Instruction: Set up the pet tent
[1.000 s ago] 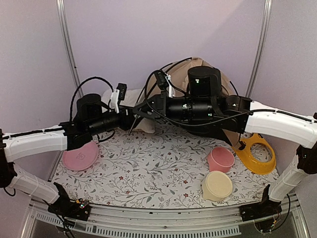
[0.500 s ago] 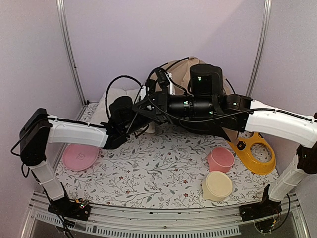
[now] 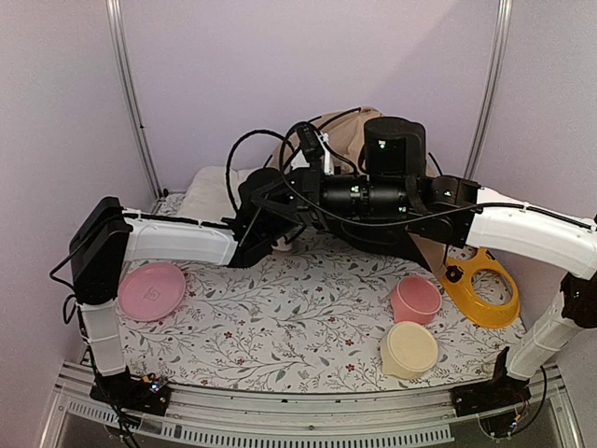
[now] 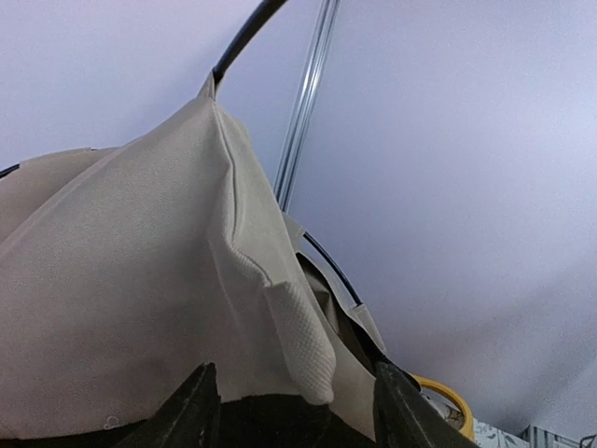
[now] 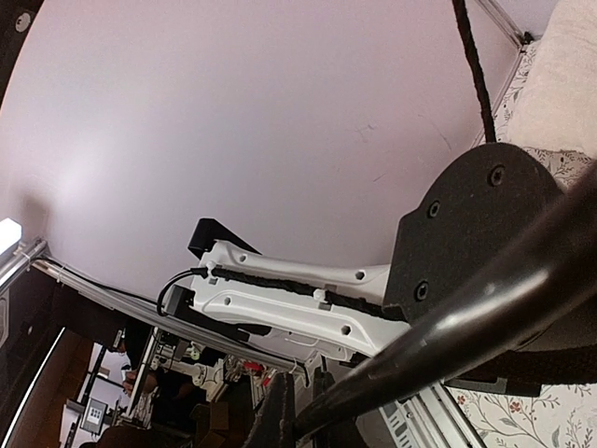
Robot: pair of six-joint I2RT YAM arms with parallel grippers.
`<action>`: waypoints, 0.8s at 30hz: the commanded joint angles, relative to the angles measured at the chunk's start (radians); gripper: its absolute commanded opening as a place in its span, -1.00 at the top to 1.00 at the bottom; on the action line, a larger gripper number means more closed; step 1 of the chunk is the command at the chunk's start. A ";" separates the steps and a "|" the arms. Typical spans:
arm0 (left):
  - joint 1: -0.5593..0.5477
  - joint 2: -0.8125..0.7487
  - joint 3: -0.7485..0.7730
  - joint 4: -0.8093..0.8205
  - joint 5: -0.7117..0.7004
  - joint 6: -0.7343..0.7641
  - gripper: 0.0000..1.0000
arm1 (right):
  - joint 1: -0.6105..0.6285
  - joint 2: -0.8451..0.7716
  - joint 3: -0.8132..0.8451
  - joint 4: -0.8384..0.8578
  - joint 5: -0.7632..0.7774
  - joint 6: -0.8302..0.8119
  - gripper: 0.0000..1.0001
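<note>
The pet tent point(image 3: 359, 131) is a tan fabric heap at the back of the table, mostly hidden behind my right arm point(image 3: 522, 229). In the left wrist view its fabric point(image 4: 121, 299) fills the left side, with a thin black pole point(image 4: 244, 37) sticking out at the top. My left gripper point(image 4: 294, 373) is open, and a textured flap point(image 4: 303, 341) of the tent hangs between its fingers. My right gripper point(image 5: 303, 397) is shut on a black tent pole point(image 5: 485, 299) that runs up to the right. In the top view my left arm point(image 3: 177, 241) reaches under the right wrist, and both grippers are hard to tell apart there.
A cream cushion point(image 3: 210, 191) lies at the back left. On the floral mat point(image 3: 298, 317) are a pink plate point(image 3: 151, 291) at the left, a pink bowl point(image 3: 416, 299), a cream bowl point(image 3: 410, 348) and a yellow ring-shaped dish point(image 3: 480, 285) at the right.
My left arm has swung in from the left side towards the tent and now sits under the right wrist. The right arm has barely shifted and keeps its grip.
</note>
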 commanded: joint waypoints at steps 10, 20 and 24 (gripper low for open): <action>-0.012 0.074 0.097 -0.099 -0.064 0.012 0.50 | -0.011 -0.051 0.047 0.028 0.040 -0.076 1.00; -0.052 -0.111 -0.137 0.053 -0.020 0.045 1.00 | -0.071 -0.090 0.005 -0.056 0.098 -0.130 1.00; -0.084 -0.202 -0.310 0.122 -0.030 0.047 1.00 | -0.119 -0.125 -0.040 -0.061 0.110 -0.143 1.00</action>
